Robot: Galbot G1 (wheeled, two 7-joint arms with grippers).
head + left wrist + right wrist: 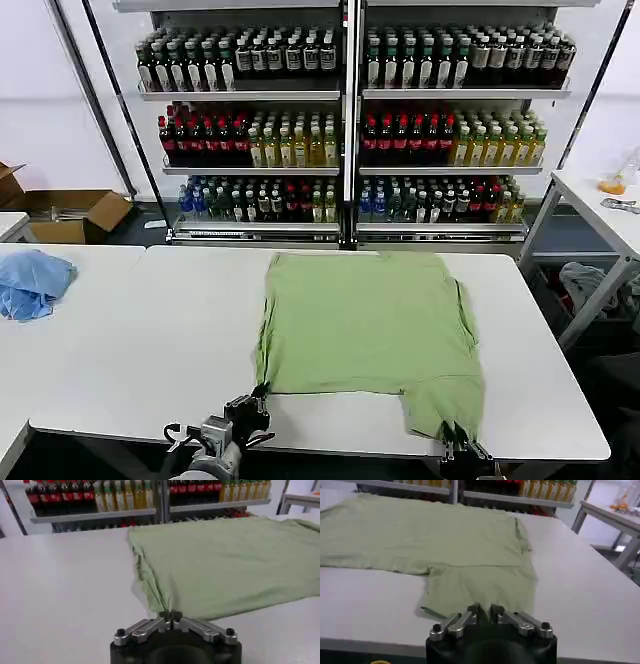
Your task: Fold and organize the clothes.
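Observation:
The clothes are one light green shirt [370, 320] lying flat on the white table [150, 340], with no print showing. My left gripper [262, 392] is at the shirt's near left corner. In the left wrist view the left gripper [170, 614] is shut on the folded edge of the shirt [230, 565]. My right gripper [458, 432] is at the table's front edge, on the part of the shirt that sticks out at the near right. In the right wrist view the right gripper [484, 611] pinches the fabric of the shirt [445, 535].
A light blue cloth [30, 280] lies at the table's left end. Shelves of bottles [350, 120] stand behind the table. A cardboard box [70, 212] sits at back left. A side table [610, 215] and a grey fabric heap [590, 285] are to the right.

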